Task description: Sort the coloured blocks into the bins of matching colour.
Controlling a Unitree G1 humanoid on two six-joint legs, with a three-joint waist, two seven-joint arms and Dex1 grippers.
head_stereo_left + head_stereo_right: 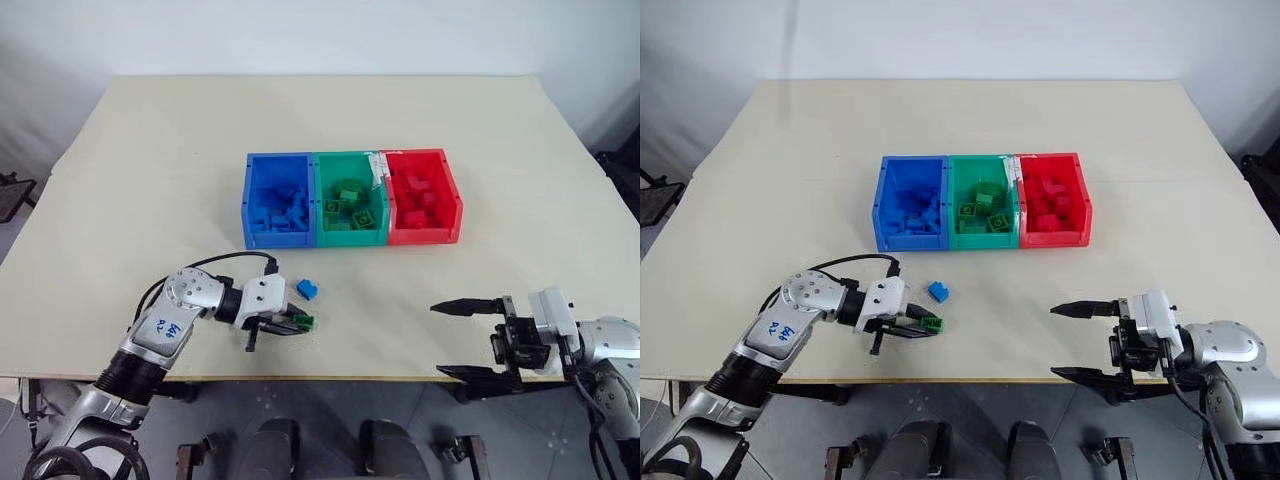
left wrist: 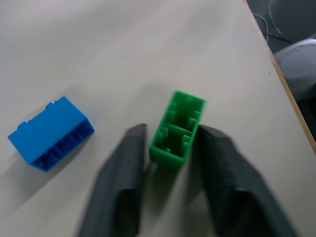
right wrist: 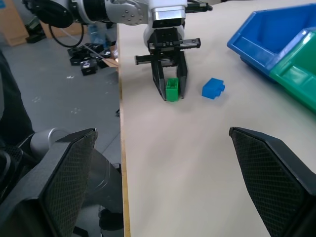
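Near the front edge of the pale beige surface (image 1: 150, 170), the left gripper (image 1: 296, 322) is reached in from the left side, angled slightly downward, with its fingers (image 2: 121, 182) closed on a small green studded plastic brick (image 2: 176, 129) that rests on the surface. The brick's hollow underside is turned toward the wrist camera, and its lower end is in plain view between the fingers. Just beyond the gripper, toward the bins, a small blue studded plastic brick (image 1: 307, 290) lies free on the surface, apart from the fingertips.

Further ahead of both grippers, three joined open-topped plastic bins are set in a row: a blue bin (image 1: 250, 190), a green bin (image 1: 321, 172) and a red bin (image 1: 452, 195). Blocks of matching colour are seen inside each, though their number cannot be made out.

Off to the right, the right gripper (image 1: 455, 340) is held about level at the surface's front edge, pointing toward the left gripper, its black fingers spread wide with nothing between them. Its lower finger is seen below the edge line.
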